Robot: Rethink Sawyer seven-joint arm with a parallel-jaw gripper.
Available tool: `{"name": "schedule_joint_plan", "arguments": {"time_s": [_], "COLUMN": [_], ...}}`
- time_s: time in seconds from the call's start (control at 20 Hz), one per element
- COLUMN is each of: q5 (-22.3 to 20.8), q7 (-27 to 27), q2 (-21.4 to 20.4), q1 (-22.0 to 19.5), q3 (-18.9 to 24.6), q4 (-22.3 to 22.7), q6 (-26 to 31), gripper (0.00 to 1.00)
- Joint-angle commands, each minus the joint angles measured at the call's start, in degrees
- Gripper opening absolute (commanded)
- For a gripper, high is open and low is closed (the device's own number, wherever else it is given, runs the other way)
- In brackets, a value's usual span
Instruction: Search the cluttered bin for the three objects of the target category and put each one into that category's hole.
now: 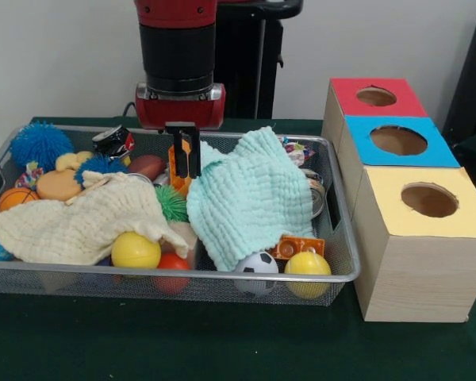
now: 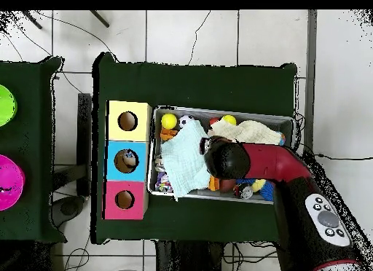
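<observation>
The silver wire bin (image 1: pixel 222 279) fills the left of the front view, heaped with toys and two cloths. My gripper (image 1: pixel 186 168) hangs over the bin's middle, in front of an upright orange object (image 1: pixel 174 176), between the cream cloth (image 1: pixel 79 218) and the mint cloth (image 1: pixel 250 194). The red-topped box's hole (image 1: pixel 376 96) is at the far right, apart from the gripper. In the overhead view the arm (image 2: pixel 240 160) covers the gripper over the bin (image 2: pixel 218 108), and the red box's hole (image 2: pixel 124 199) is to the left.
Blue-topped (image 1: pixel 398 140) and yellow-topped (image 1: pixel 429 200) boxes stand in front of the red one. Two yellow balls (image 1: pixel 136 250), a red ball (image 1: pixel 173 262), a soccer ball (image 1: pixel 256 263), a green spiky ball (image 1: pixel 173 202) and a blue spiky ball (image 1: pixel 41 144) lie in the bin.
</observation>
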Motion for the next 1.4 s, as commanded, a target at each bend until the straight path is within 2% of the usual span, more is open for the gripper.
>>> {"name": "schedule_joint_plan", "arguments": {"time_s": [0.05, 0.3, 0.55, 0.6, 0.75, 1.1, 1.4], "q5": [-4.0, -2.69, -2.53, -2.54, -2.04, -1.16, -2.42], "q7": [-6.65, 0.03, 2.99, 3.53, 3.4, 0.4, -0.47], "q2": [5.72, 7.2, 6.54, 6.4, 6.52, 3.95, 3.82], "q1": [0.1, 2.63, 4.61, 5.02, 5.17, 4.74, 6.18], "q3": [4.17, 3.5, 1.63, 1.11, 1.34, 1.35, -0.69], "q4": [-3.28, 0.68, 1.82, 2.04, 1.99, 1.76, 1.35], "q6": [2.52, -1.4, -2.84, -2.95, -2.87, 2.4, 5.86], "gripper": [0.0, 0.0, 0.0, 1.0, 1.0, 1.0, 1.0]}}
